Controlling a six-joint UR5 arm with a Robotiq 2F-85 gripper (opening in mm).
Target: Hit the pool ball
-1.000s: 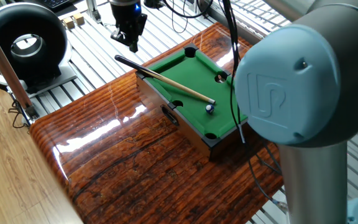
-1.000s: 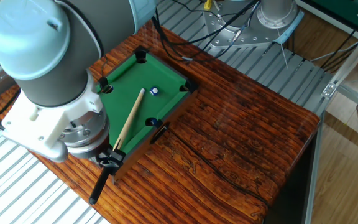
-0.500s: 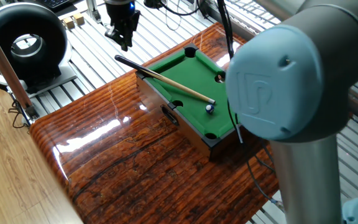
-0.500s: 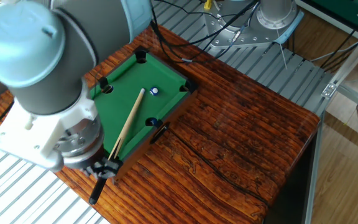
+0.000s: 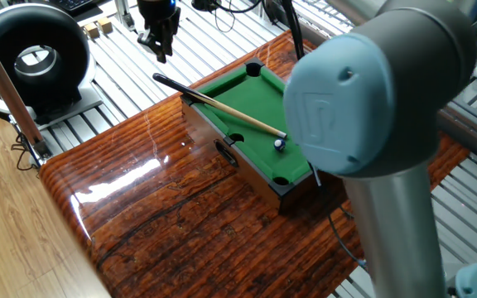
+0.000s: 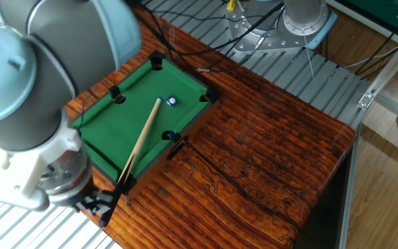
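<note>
One line matters: our gripper (image 5: 159,45), jaws hard to read, hangs beyond the cue (image 5: 222,105) butt; the cue's length points away from it to the pool ball (image 5: 279,143) at its tip

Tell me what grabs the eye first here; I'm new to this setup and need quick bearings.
A small green pool table sits on the glossy wooden tabletop, a cue lying across its felt, tip beside the pool ball. The big grey arm looms close to the camera, its gripper off behind the cue's dark butt.
</note>
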